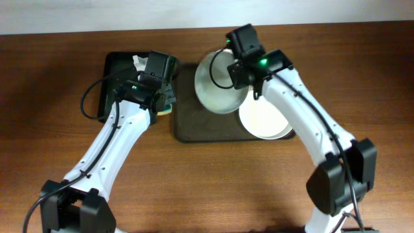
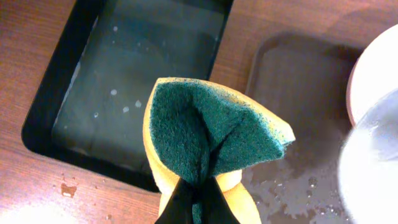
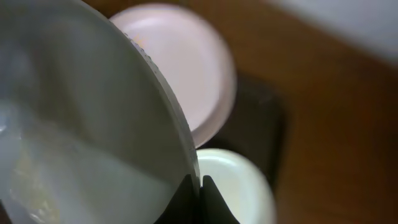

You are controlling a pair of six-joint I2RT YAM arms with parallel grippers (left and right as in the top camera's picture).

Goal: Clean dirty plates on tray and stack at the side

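Plates: a tilted plate hangs above the tray, near its middle, and a second plate lies flat on the tray's right end. Left of the tray, a black tub holds shallow water. The right jaws are closed on the tilted plate's rim. The left jaws are clamped tight on a folded yellow-green sponge over the tub's right edge.
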